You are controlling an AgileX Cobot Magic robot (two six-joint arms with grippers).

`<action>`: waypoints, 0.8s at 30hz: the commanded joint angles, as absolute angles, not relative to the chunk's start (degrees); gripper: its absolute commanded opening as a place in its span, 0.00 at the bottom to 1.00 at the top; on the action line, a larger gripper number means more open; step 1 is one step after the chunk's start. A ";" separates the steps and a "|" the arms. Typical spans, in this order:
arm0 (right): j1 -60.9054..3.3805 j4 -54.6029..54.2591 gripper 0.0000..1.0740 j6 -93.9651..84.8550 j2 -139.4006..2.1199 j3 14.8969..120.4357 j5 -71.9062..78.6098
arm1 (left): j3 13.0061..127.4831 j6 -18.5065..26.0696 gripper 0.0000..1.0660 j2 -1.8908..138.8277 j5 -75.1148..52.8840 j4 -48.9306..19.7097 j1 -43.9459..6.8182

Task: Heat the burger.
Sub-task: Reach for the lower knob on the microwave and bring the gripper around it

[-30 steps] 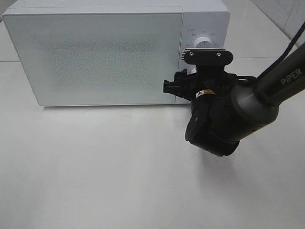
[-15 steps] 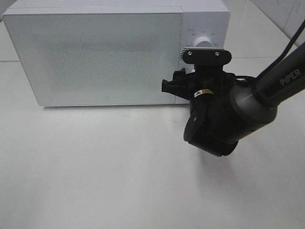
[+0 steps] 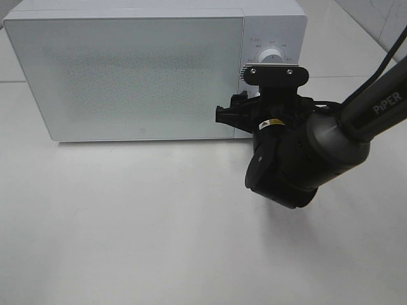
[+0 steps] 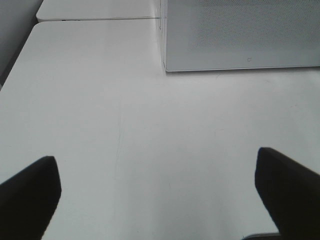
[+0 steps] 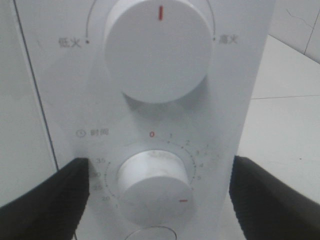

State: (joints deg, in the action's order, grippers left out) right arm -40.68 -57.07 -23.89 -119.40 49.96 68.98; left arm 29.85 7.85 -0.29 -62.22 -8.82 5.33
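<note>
Right wrist view puts the right gripper (image 5: 160, 167) squarely at the control panel of the microwave (image 3: 273, 35). Its fingers (image 5: 45, 200) are spread wide to either side of the timer knob (image 5: 152, 185), with a gap on each side and nothing gripped. Against a second ago we find barely any change: seen from above, the arm has only crept a touch closer to the microwave. The knob's red mark sits well off zero, so we judge the timer probably already set, though the blurred scale leaves that unsure. The left gripper (image 4: 156, 170) hangs in front of the microwave, fully spread and empty. The burger shows nowhere; we take it to be behind the closed door (image 3: 127, 76).
</note>
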 commanded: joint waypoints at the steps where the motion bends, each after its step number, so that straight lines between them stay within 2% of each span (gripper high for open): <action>1: -41.02 -56.84 0.70 -23.38 -119.46 50.59 79.53 | 29.68 7.45 0.92 -1.60 -61.48 -9.05 5.50; 24: -40.28 -57.24 0.70 -23.49 -120.95 52.60 80.33 | 29.68 7.45 0.92 -1.60 -61.48 -9.05 5.50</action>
